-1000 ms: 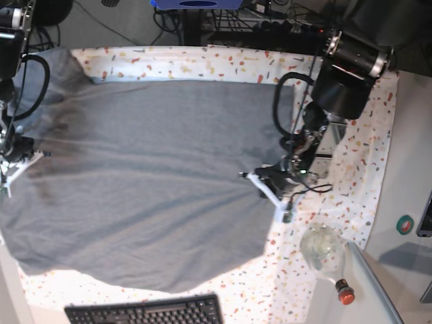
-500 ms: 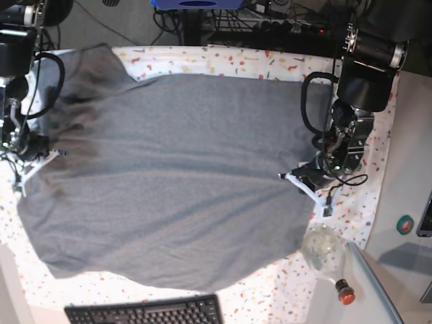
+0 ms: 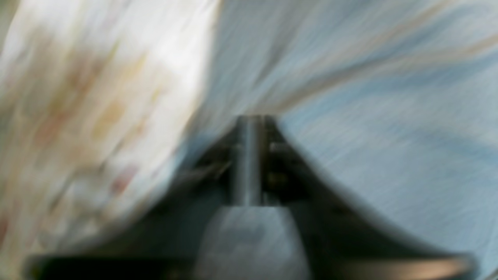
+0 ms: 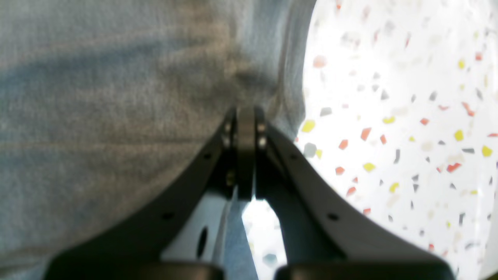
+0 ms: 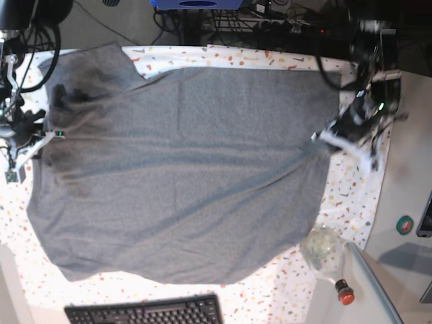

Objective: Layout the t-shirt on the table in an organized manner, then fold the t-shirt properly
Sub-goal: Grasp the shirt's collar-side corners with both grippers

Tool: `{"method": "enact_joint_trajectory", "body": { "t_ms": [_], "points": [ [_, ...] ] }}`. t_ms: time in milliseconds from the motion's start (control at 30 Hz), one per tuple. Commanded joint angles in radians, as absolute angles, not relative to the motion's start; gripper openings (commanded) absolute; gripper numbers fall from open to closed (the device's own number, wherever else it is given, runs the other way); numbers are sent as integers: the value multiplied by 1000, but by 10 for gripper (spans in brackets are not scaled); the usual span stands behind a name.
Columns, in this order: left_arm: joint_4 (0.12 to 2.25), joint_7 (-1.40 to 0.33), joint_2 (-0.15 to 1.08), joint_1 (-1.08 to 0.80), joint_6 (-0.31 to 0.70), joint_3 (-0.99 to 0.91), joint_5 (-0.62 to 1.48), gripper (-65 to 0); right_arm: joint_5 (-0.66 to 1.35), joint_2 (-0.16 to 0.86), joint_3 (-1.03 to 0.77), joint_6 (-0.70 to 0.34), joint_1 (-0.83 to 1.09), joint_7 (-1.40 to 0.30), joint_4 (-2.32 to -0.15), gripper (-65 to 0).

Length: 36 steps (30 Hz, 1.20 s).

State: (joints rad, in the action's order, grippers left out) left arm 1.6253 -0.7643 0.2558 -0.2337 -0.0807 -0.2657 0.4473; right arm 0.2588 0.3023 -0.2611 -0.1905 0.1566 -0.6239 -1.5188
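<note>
The grey t-shirt (image 5: 182,175) lies spread over most of the speckled table (image 5: 351,196), a sleeve at the far left corner. My right gripper (image 5: 42,138) sits at the shirt's left edge. In the right wrist view it (image 4: 246,112) is shut on the t-shirt (image 4: 116,97) edge, with the table (image 4: 408,116) bare beside it. My left gripper (image 5: 322,137) is at the shirt's right edge and blurred by motion. In the left wrist view it (image 3: 253,118) meets the t-shirt (image 3: 369,97) where cloth borders table (image 3: 97,97); the jaws are blurred.
A black keyboard (image 5: 145,312) lies at the near table edge. A clear glass bottle (image 5: 325,251) with a red cap stands at the near right corner. A green tape roll (image 5: 405,225) sits off the table on the right. Cables run behind the far edge.
Both arms have moved to the right and toward the far edge, dragging the t-shirt with them. The shirt now reaches nearer the right table edge and lies flatter.
</note>
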Motion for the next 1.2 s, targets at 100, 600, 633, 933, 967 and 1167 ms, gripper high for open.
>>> {"method": "enact_joint_trajectory", "body": {
  "t_ms": [100, 600, 633, 933, 967, 1167],
  "points": [
    [1710, -746, 243, -417, 48, -430, 567, -130, 263, 320, -268, -191, 166, -598, -1535, -650],
    [1633, -739, 202, -516, 116, -466, 631, -59, 265, 318, -266, -191, 182, -596, -1535, -650],
    [1629, -739, 202, -509, 116, -449, 631, -59, 265, 318, -266, -191, 183, -596, -1535, -650],
    [1550, -737, 200, -456, 116, -358, 631, -105, 266, 315, -318, -191, 206, -595, -1537, -650],
    [1550, -737, 200, -458, 116, -357, 631, -140, 266, 291, -369, -191, 209, -595, -1537, -650],
    [1547, -739, 200, -458, 116, -361, 631, -411, 266, 197, -647, -282, 209, -634, -1549, -650]
  ]
}}
